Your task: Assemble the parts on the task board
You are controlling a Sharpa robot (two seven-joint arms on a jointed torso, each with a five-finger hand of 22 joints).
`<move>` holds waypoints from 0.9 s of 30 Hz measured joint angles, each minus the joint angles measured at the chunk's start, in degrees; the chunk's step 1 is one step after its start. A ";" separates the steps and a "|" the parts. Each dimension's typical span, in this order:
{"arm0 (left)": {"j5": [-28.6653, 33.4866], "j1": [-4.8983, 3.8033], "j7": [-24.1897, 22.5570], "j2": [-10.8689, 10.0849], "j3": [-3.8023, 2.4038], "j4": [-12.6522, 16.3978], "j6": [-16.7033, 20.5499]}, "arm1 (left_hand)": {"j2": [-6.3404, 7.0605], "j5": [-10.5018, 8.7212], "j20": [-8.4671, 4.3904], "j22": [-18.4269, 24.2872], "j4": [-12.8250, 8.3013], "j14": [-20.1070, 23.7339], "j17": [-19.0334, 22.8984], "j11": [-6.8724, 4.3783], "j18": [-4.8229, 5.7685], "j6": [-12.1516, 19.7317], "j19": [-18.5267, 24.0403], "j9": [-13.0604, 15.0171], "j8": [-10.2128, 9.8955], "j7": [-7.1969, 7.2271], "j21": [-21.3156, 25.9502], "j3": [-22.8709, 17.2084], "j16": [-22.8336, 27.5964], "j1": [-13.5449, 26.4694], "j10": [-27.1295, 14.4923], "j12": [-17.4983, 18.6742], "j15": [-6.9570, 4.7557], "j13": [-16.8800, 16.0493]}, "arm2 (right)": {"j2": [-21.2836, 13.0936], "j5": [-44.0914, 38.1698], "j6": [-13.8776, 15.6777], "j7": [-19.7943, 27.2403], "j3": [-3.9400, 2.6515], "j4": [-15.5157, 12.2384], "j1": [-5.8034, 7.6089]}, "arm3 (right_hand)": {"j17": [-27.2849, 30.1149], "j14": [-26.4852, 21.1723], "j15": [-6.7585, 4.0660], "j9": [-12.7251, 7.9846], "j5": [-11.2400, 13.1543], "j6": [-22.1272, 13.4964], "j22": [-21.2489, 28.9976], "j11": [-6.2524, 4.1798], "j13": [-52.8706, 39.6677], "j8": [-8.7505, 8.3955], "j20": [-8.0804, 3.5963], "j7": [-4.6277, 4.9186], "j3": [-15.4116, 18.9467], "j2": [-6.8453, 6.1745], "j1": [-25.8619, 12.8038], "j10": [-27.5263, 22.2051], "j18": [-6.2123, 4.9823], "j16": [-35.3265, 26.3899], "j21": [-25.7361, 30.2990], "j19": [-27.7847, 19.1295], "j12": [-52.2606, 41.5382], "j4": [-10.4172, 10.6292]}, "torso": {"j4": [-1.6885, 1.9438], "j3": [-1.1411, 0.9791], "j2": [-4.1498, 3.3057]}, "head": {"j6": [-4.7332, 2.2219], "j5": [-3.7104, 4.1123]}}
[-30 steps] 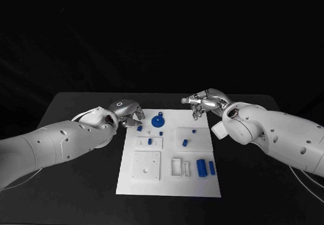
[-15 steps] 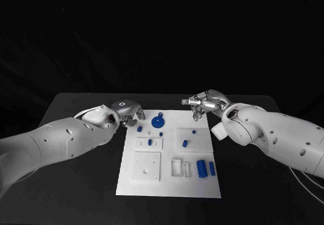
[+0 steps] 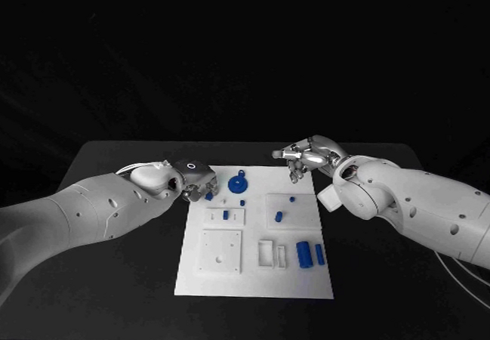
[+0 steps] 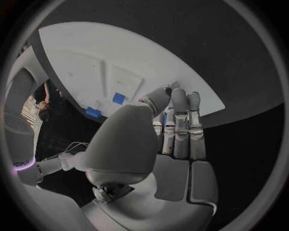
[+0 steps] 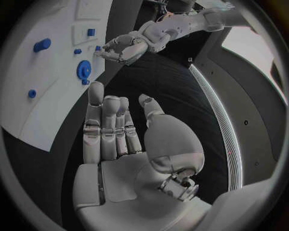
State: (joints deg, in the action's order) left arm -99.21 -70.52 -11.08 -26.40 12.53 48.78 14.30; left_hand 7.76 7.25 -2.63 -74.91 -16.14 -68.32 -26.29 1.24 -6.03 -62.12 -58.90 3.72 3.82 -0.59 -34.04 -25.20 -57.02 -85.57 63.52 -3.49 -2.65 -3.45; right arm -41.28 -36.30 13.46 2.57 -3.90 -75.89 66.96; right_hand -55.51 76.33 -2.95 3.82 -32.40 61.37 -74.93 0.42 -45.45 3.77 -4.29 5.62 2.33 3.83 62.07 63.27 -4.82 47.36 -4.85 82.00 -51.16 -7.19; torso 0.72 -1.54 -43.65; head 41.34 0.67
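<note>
The white task board (image 3: 255,280) lies in the middle of the black table. On its far part sit a round blue gear-like part (image 3: 238,186) and a small blue part (image 3: 211,193); two blue cylinders (image 3: 305,253) lie at its near right. My left hand (image 3: 195,181) hovers at the board's far left corner, fingers pointing down close beside the small blue part, holding nothing I can see. The left wrist view shows that left hand (image 4: 175,130) with fingers together over the board's edge (image 4: 120,53). My right hand (image 3: 304,157) hangs at the far right corner, fingers straight and empty (image 5: 120,139).
A raised white square plate (image 3: 222,250) and slotted white holders (image 3: 272,252) stand on the board's near half. Bare black table (image 3: 121,278) lies on both sides of the board. My right forearm (image 3: 418,208) reaches over the table's right side.
My left hand has moved right and a little nearer, onto the board's far left corner beside the small blue part. The right hand has hardly moved.
</note>
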 measured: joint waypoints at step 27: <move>-1.59 -0.81 -1.39 0.31 0.60 -1.15 -2.12 | -4.72 -4.24 -0.56 3.44 6.79 -0.86 1.87 -0.90 1.60 -4.42 -5.69 0.55 -0.04 -1.57 11.32 18.42 -3.75 3.00 8.83 -0.45 -0.54 -0.13 | 0.11 -0.07 -0.01 -0.08 0.00 0.12 0.00 | 0.00 0.00 0.00 0.00 0.00 0.00 0.01 0.00 0.00 0.00 0.00 0.00 -0.47 0.00 0.00 0.00 0.00 0.00 0.00 0.00 0.00 0.00 | 0.13 0.03 0.06 | 0.23 -0.08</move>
State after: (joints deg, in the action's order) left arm -100.79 -71.33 -12.46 -26.09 13.13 47.63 12.18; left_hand 3.04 3.02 -3.19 -71.47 -9.35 -69.19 -24.42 0.34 -4.43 -66.54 -64.59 4.28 3.78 -2.16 -22.72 -6.78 -60.77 -82.56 72.35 -3.94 -3.19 -3.58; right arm -41.17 -36.36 13.45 2.49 -3.90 -75.77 66.96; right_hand -55.51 76.33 -2.95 3.82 -32.40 61.37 -74.91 0.42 -45.45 3.77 -4.29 5.62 1.86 3.83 62.07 63.27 -4.82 47.36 -4.85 82.00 -51.16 -7.19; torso 0.85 -1.51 -43.59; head 41.57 0.59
